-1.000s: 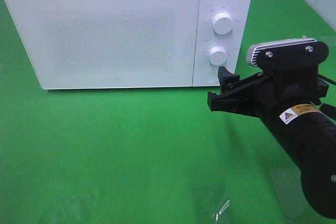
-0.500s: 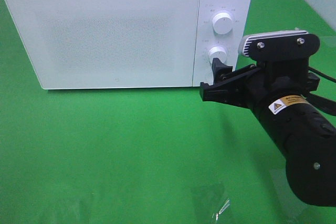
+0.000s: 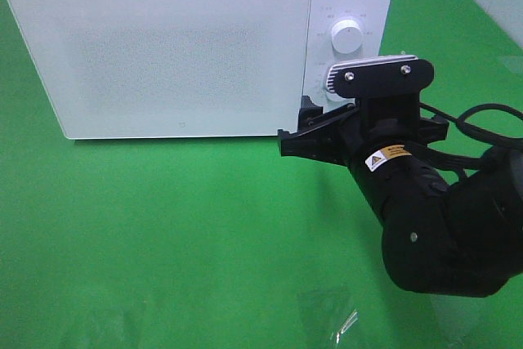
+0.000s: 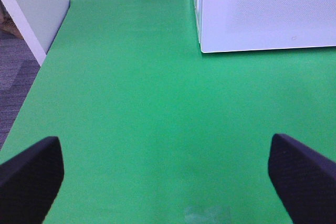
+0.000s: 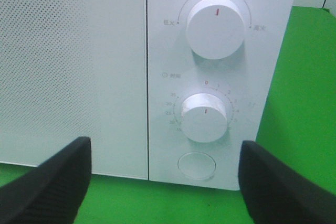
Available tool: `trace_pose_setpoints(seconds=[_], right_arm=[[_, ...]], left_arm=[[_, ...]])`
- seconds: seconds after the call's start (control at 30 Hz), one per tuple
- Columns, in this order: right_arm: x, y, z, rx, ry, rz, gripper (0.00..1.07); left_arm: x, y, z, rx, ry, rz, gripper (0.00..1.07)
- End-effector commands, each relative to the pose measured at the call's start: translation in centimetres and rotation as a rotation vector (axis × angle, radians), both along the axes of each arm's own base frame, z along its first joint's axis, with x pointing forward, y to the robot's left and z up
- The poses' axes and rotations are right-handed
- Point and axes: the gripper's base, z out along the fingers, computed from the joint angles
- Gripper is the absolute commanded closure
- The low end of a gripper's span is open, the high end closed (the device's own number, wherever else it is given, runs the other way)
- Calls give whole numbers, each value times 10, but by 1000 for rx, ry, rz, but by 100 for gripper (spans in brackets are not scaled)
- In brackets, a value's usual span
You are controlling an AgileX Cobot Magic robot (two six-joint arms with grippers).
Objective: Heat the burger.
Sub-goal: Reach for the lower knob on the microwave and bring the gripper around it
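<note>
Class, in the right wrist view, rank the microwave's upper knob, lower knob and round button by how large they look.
1. upper knob, largest
2. lower knob, slightly smaller
3. round button, smallest

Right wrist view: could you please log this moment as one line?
right pincer: open, facing microwave | left pincer: open | door: closed | burger: unseen

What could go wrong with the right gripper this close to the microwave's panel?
The right gripper is open and its fingers straddle the round button; a straight push would likely miss it.
The timer knob sits right next to that button, so an off-target touch could nudge it.
The microwave door is shut and no burger shows in any view, so whether it is inside cannot be told.
</note>
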Motion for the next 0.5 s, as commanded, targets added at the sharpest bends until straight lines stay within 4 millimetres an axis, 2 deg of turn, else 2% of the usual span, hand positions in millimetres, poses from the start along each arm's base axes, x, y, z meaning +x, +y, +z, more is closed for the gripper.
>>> trace_pose_setpoints(seconds=[0.03, 0.13, 0.2, 0.5], right_arm=[[14, -2, 6, 15, -78, -56, 31], [18, -4, 5, 14, -75, -70, 31], [32, -5, 5, 6, -90, -103, 31], [51, -4, -5, -22, -84, -111, 31]], left_arm=[[-3, 0, 0, 2, -35, 0, 9], [-3, 0, 0, 2, -35, 0, 9], [-3, 0, 0, 2, -35, 0, 9], [-3, 0, 0, 2, -35, 0, 9]])
